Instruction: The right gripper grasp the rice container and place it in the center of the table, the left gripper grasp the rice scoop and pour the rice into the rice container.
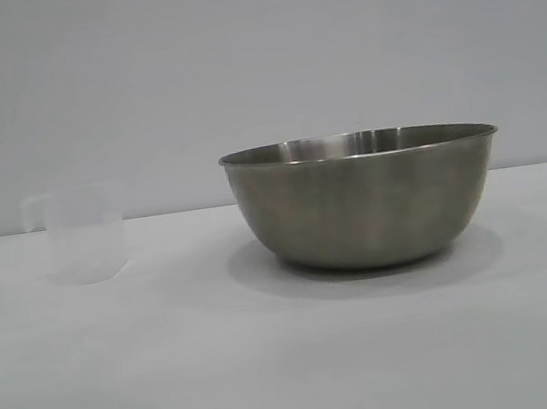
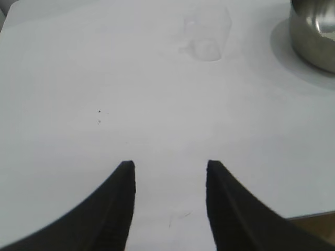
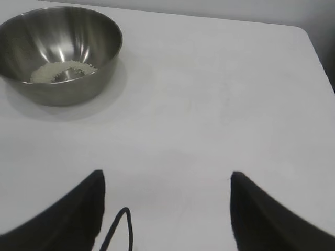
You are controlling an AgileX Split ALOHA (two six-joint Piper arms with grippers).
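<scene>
**Bowl and cup both standing free, my grippers waiting short of them**

The rice container [image 1: 364,198] is sitting upright on the table [image 1: 294,363], ahead of my right gripper [image 3: 166,180] and off to its inner side, well apart from my fingertips. A thin patch of rice [image 3: 62,71] is lying in its bottom. The rice scoop [image 1: 81,235] is standing upright beside the container with a clear strip of table between them, its handle pointing away from the bowl. It is sitting ahead of my left gripper [image 2: 170,167], slightly toward the bowl's side, and well clear of me; I cannot tell whether it is holding any grains.

My right gripper is hanging released, its jaws spread wide over bare table and grasping nothing. My left gripper is also released, jaws parted more narrowly, with only white tabletop showing between them.
</scene>
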